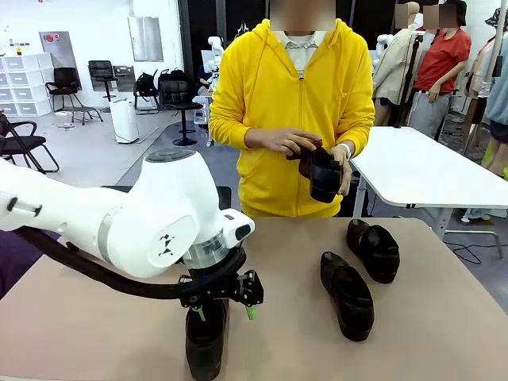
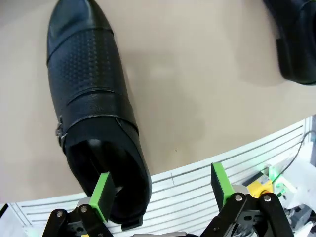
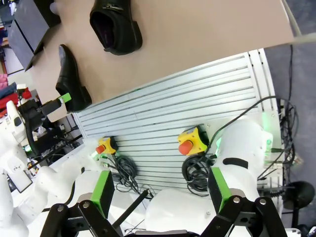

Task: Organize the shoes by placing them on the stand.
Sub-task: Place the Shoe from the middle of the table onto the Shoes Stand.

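Shoe (image 2: 89, 103) opening sits right under one pad of spread left fingers (image 2: 102, 196), probably prepping collar pinch; right fingers (image 3: 219, 190) spread, empty.

front camera faces the person (image 1: 294, 103); wrist cameras look down, sharing two shoes (image 2: 94, 98).

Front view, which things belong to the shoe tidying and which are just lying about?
Job: near shoe, middle shoe, right shoe, person-held shoe, left gripper.
Lying about: white side table, office chairs, white drawer units.
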Available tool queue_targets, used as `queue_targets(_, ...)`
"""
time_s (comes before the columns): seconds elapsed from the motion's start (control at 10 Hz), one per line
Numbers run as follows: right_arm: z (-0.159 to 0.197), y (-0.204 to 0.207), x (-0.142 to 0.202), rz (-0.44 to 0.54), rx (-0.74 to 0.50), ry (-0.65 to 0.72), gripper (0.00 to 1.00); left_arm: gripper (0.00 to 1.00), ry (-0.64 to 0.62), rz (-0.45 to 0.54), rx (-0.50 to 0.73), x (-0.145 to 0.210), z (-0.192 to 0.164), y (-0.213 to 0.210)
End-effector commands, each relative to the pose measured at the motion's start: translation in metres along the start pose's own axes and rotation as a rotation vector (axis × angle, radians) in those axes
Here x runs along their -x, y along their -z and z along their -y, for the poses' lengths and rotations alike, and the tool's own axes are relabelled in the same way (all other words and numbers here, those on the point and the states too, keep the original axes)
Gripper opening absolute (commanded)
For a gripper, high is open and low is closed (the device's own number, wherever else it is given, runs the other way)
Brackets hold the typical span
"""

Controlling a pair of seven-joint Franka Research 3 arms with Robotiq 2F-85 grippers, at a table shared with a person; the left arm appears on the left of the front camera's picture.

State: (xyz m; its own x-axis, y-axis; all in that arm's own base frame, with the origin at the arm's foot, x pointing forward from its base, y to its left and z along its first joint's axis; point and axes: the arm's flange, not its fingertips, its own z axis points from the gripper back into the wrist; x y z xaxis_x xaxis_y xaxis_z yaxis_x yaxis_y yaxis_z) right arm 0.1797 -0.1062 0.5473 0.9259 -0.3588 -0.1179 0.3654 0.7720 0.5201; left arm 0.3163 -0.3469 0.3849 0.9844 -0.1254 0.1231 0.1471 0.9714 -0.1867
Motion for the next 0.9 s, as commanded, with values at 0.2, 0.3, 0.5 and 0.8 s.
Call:
queue_targets(0.2, 0.001, -0.005, 0.000, -0.002, 0.006, 0.005, 1.00, 1.00, -0.079, -0.034, -0.061, -0.010, 0.005, 0.028)
queue_targets(0.3, 0.001, -0.005, 0.000, -0.002, 0.006, 0.005, 1.00, 1.00, -0.085, -0.056, -0.072, -0.010, 0.008, 0.033)
queue_targets(0.5, 0.001, -0.005, 0.000, -0.002, 0.006, 0.005, 1.00, 1.00, -0.097, -0.077, -0.114, -0.012, 0.013, 0.035)
queue_targets(0.8, 0.001, -0.005, 0.000, -0.002, 0.006, 0.005, 1.00, 0.00, -0.130, -0.088, -0.172, -0.014, 0.012, 0.040)
